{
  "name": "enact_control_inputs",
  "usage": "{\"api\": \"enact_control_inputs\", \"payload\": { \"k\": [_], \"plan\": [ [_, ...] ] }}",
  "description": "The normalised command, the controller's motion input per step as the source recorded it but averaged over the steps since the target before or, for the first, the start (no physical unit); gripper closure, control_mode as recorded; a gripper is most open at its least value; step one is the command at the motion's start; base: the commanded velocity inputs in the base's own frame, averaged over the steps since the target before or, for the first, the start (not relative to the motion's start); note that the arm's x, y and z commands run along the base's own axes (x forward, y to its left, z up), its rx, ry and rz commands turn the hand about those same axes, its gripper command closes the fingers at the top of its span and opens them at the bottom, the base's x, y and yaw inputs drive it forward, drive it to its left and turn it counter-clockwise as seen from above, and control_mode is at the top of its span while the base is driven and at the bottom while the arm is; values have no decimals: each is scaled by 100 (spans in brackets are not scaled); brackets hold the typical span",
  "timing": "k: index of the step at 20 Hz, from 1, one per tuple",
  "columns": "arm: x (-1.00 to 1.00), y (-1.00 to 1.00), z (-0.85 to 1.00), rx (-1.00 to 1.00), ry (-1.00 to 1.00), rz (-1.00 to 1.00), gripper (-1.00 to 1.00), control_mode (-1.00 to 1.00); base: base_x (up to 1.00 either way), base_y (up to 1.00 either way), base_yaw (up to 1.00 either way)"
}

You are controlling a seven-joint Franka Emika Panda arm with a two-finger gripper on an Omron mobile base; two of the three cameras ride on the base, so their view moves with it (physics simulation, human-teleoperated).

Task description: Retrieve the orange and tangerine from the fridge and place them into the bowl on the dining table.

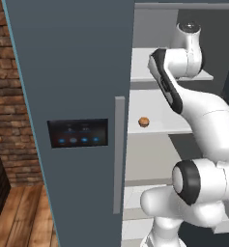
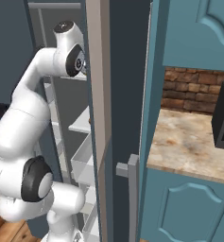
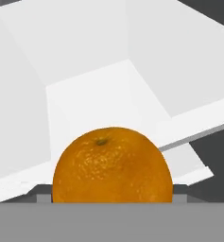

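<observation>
the fridge (image 1: 72,96) is seen with one door shut and the other swung aside, so that its white shelves (image 1: 159,126) can be reached by the arm, which is extended into the upper part of the compartment. in the hand view the orange (image 3: 112,165) is seen very close, low and centred, presumably because the hand is lined up on it for a grasp. the finger tips are hidden behind the fruit, so it cannot be told whether the gripper is closed on the orange or merely held around it. the tangerine (image 1: 143,121) is left on a middle shelf, near its front edge and well apart from the hand, probably to be fetched on a later trip. neither fruit is yet carried out of the fridge.
</observation>
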Motion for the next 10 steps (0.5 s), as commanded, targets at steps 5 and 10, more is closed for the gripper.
{"api": "enact_control_inputs", "payload": {
  "k": [5,10],
  "plan": [
    [-100,28,0,0,-4,0,100,-100,0,0,0],
    [-100,16,-1,0,0,0,100,-100,0,0,0]
  ]
}}
